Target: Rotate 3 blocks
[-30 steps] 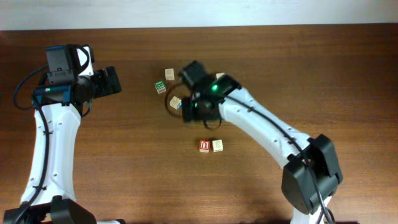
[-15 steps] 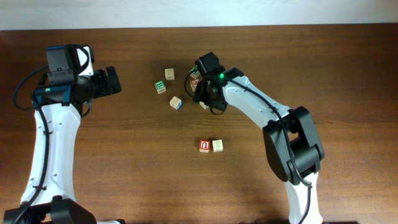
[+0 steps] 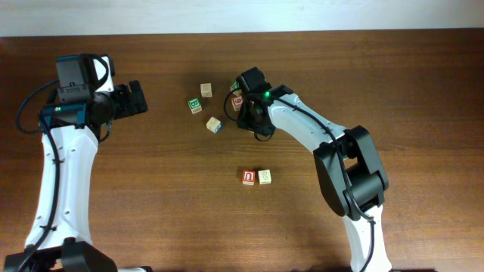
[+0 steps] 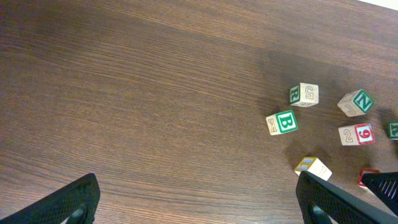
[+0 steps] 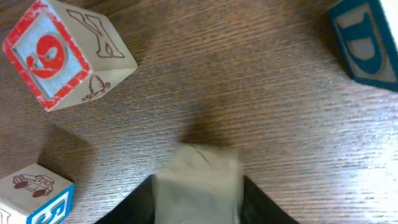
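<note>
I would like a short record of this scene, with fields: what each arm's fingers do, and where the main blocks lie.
left fingers: open, holding nothing, far from every block
right fingers: closing on a pale block, in the upper cluster
red 6 block: next to that grip, free
red U block: lower on the table, a plain block beside it
blue-faced block: alone, apart from the cluster

Blurred, bottom-cropped pale block [image 5: 198,177] in right claw [image 5: 199,208]
</note>
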Controlling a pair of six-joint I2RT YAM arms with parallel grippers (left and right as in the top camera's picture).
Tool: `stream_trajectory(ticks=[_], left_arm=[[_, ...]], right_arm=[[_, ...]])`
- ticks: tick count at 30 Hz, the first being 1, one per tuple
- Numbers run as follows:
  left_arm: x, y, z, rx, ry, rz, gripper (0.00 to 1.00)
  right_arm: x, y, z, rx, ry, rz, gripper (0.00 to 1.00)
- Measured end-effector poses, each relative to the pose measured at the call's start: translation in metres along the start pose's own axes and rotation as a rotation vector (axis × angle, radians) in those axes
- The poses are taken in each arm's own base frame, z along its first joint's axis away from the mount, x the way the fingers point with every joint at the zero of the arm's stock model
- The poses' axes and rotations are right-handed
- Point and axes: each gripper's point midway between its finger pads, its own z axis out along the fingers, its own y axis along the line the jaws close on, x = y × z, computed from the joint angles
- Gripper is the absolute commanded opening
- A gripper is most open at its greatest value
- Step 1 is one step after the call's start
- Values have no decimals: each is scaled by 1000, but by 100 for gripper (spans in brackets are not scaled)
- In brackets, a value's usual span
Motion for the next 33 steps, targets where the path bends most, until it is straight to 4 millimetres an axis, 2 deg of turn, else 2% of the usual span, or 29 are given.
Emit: stream_trajectory(ticks=[3, 11, 16, 18, 20, 23, 26, 27, 28, 29, 33], left_arm=[[0, 0, 0, 0, 0, 0, 99], [0, 0, 0, 0, 0, 0, 99], [0, 0, 0, 0, 0, 0, 99], [0, 0, 0, 0, 0, 0, 99], [0, 0, 0, 0, 0, 0, 99], [0, 0, 0, 0, 0, 0, 99], [0, 0, 0, 0, 0, 0, 99], [0, 0, 0, 0, 0, 0, 99], [0, 0, 0, 0, 0, 0, 99], [0, 0, 0, 0, 0, 0, 99], [0, 0, 0, 0, 0, 0, 99]], right_arm=[[9, 9, -1, -52, 54, -58, 31], [68, 25, -12, -167, 306, -185, 32], [123, 49, -16, -172, 398, -293, 32], [147, 52, -20, -152, 445, -331, 32], [160, 45, -23, -109, 485, -337, 32], [171, 28, -27, -15, 516, -343, 32], [171, 19, -27, 47, 500, -342, 33], [170, 18, -27, 55, 494, -341, 35], [169, 16, -26, 65, 487, -340, 42], [167, 15, -25, 76, 477, -338, 45], [165, 6, -26, 124, 467, -342, 48]])
